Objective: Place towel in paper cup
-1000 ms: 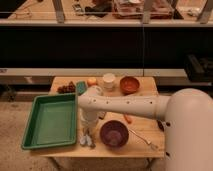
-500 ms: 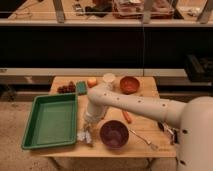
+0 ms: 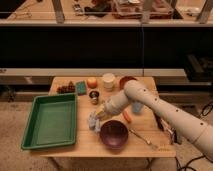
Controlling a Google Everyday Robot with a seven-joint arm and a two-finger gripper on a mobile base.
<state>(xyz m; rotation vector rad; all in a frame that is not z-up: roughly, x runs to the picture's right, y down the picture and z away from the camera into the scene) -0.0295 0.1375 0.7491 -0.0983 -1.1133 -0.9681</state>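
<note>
Wooden and pale, the surface (image 3: 145, 147) stands before a wall of dark shelving, and the white arm (image 3: 165, 112) reaches across it from the right. Its pincer (image 3: 98, 118) is raised well above the boards near the front middle, pointing down and to the left. Whether it is clenched or released cannot be told.

Right at the pincer's tip hangs the towel (image 3: 92, 123), a small crumpled lump of soft grey-blue cloth. Just to the right of the pincer and in front of it sits a round, deep purple bowl (image 3: 114, 134), smooth and slightly glossy. Close on the pincer's left is a rectangular green plastic tray (image 3: 50, 122) with raised walls.

Behind the pincer stands a small dark can (image 3: 94, 96). Farther back, well apart from the towel, is the paper cup (image 3: 108, 81), white, cylindrical and upright. An orange fruit (image 3: 92, 82) lies to the cup's left and a reddish bowl (image 3: 124, 80) to its right.
</note>
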